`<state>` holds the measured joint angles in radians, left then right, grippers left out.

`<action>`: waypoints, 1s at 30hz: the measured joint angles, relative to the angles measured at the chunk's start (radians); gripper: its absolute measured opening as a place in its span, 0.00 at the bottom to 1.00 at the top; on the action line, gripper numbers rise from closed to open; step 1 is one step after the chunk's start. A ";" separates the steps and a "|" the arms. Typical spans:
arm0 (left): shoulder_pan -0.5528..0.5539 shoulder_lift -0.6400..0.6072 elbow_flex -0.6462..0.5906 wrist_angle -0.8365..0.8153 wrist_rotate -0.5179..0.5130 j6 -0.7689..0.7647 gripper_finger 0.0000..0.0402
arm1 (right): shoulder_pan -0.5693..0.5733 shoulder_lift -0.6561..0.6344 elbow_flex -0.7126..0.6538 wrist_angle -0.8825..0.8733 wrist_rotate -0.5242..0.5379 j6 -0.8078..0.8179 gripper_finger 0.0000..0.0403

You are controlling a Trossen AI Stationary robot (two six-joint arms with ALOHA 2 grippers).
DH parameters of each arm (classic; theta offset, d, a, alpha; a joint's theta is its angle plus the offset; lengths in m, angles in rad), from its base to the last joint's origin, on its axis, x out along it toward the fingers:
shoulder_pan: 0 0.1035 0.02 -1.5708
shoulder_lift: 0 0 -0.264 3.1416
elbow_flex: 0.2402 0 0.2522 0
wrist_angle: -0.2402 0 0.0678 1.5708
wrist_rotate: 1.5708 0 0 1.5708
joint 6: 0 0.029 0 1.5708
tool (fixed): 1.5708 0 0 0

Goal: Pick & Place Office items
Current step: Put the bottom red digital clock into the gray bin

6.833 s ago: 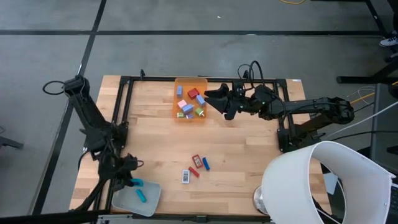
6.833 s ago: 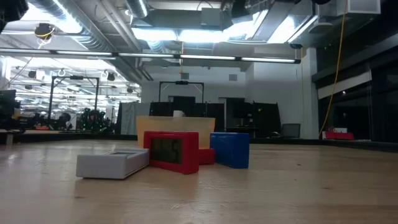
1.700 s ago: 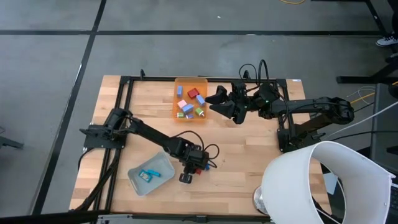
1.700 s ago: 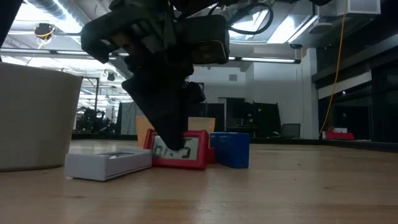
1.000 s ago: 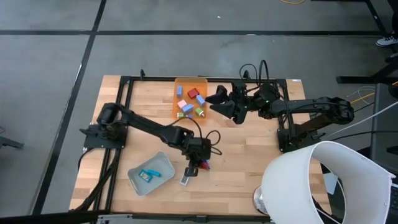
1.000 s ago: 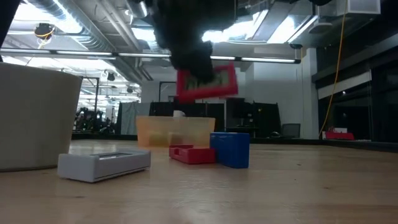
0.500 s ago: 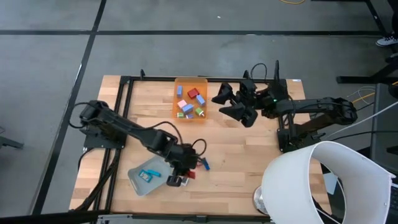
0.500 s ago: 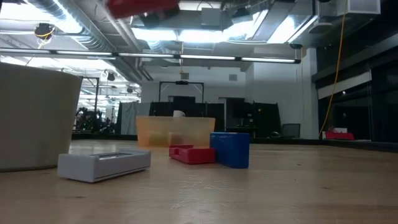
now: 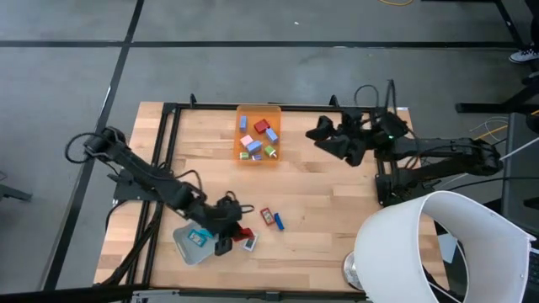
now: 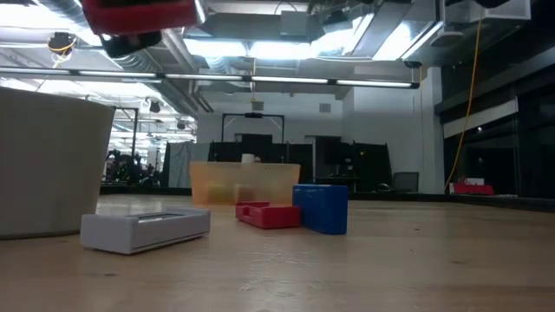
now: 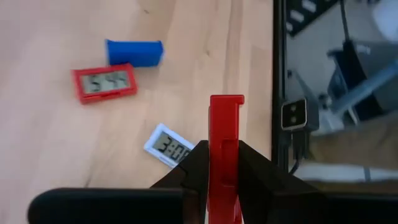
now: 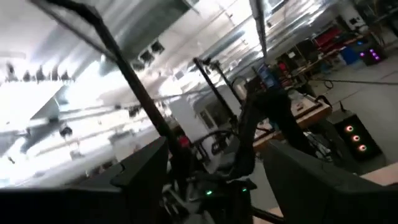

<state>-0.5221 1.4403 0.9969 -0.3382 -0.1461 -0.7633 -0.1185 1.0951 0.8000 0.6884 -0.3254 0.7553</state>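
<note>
Pinching a flat red piece edge-on between the left gripper fingers, long axis running out past the fingertips, just beside the pale grey tray and nearer it than the spread-fingered right gripper waiting by the orange bin.

the left tool has carried the red piece up from the table toward the grey tray.
</note>
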 joint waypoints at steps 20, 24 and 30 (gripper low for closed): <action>-0.086 -0.039 -0.133 -0.220 0.000 -0.116 0.13 | 0.086 -0.032 -0.025 -0.023 -0.221 -0.295 0.65; -0.084 -0.039 -0.234 -0.089 0.001 -0.177 0.13 | 0.107 -0.033 -0.025 -0.024 -0.345 -0.401 0.65; -0.077 -0.040 -0.263 -0.048 -0.021 -0.213 0.13 | 0.135 -0.094 -0.140 0.024 -0.319 -0.453 0.65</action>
<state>-0.5995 1.3998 0.7338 -0.3864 -0.1672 -0.9763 0.0169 1.0013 0.6604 0.7128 -0.6439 0.3023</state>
